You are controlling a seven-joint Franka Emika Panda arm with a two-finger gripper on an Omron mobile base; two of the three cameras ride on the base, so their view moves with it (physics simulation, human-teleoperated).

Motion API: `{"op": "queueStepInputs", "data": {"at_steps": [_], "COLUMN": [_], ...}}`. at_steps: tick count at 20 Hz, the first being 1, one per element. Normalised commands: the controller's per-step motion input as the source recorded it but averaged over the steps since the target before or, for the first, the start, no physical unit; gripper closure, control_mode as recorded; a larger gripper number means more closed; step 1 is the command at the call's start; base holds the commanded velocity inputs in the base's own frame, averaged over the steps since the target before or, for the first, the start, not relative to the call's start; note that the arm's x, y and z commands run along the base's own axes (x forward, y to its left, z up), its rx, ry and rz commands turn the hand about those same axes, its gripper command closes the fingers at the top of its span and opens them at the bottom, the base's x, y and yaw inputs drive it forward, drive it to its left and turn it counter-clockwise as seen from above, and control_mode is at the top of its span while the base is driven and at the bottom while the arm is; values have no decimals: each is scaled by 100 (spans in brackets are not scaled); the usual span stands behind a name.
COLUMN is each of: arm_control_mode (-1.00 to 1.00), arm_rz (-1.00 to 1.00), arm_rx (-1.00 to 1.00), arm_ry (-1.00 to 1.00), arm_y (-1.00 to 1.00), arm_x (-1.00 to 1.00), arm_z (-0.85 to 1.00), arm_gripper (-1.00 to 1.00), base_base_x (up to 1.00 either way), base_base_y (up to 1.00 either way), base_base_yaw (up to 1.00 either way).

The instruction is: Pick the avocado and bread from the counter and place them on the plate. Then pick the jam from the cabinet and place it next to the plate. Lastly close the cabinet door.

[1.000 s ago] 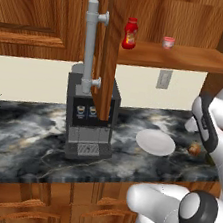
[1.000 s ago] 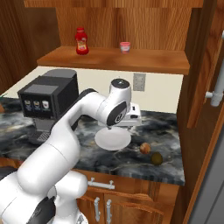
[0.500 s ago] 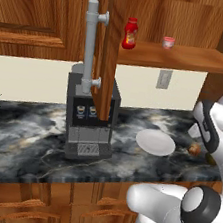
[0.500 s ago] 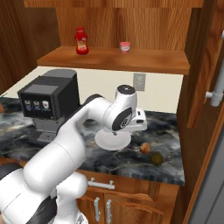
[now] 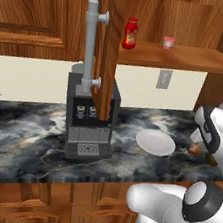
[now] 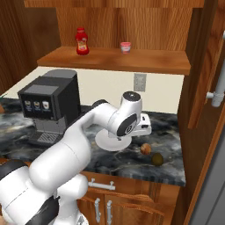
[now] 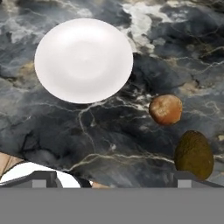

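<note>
Left base view: the plate lies bare on the counter, right of the coffee machine. The bread peeks out beside the white arm, which covers part of it; a sliver of the avocado shows under the arm, hard to make out. The open cabinet door stands edge-on in front of the machine, hiding part of it. On the cabinet shelf stand a red bottle and, to its right, the jam.

Right base view: the arm's wrist hides the back-right part of the plate. Bread and avocado lie right of the plate, near each other and apart from it. The jam sits on the shelf right of the bottle.

Hand view: the gripper hangs above the counter with fingers spread wide, holding nothing; just the tips show at the bottom edge. The avocado lies close by the right fingertip, the bread beyond it, and the plate farther left.
</note>
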Motion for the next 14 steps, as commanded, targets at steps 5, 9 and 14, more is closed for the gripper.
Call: {"op": "queueStepInputs", "data": {"at_steps": [5,9,14], "arm_control_mode": [-100,-100,-100], "arm_rz": [2,2,1], "arm_rx": [-2,-3,-3], "arm_ry": [0,2,3], "arm_y": [-6,-5,-8], "arm_x": [11,10,10], "arm_z": [-20,-18,-19], "arm_gripper": [-100,-100,-100], "base_base_x": [0,0,0], "base_base_y": [0,0,0], "base_base_yaw": [0,0,0]}}
